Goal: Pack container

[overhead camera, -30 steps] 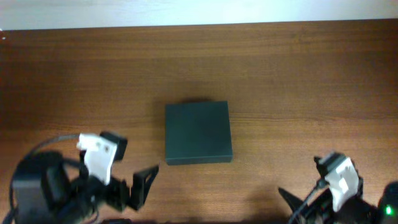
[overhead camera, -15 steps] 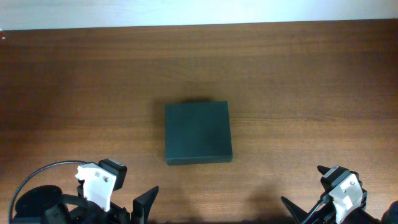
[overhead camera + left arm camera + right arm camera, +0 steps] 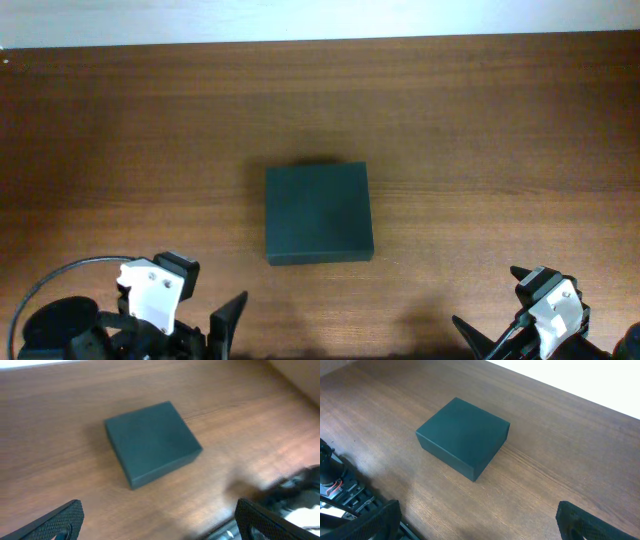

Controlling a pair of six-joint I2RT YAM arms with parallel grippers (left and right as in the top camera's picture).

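Observation:
The container (image 3: 318, 213) is a dark green, nearly black box. It lies shut and flat at the middle of the wooden table (image 3: 480, 130). My left gripper (image 3: 160, 522) is open with only bare wood between its fingers. From it the container (image 3: 150, 442) lies ahead, well apart. My right gripper (image 3: 480, 522) is open too and holds nothing. Its view has the container (image 3: 462, 437) ahead and slightly left. Overhead, both arms sit low at the table's front edge, with fingers of both grippers showing.
A pale strip (image 3: 320, 18) runs along the table's far edge. A black cable (image 3: 60, 280) loops beside the left arm. The right arm's hardware (image 3: 300, 492) shows at the right of the left wrist view. The left arm's base (image 3: 335, 485) shows at the lower left of the right wrist view.
The left arm has drawn back toward the front edge, away from the container. The right arm dropped back slightly. The container has not moved, and both grippers stayed open.

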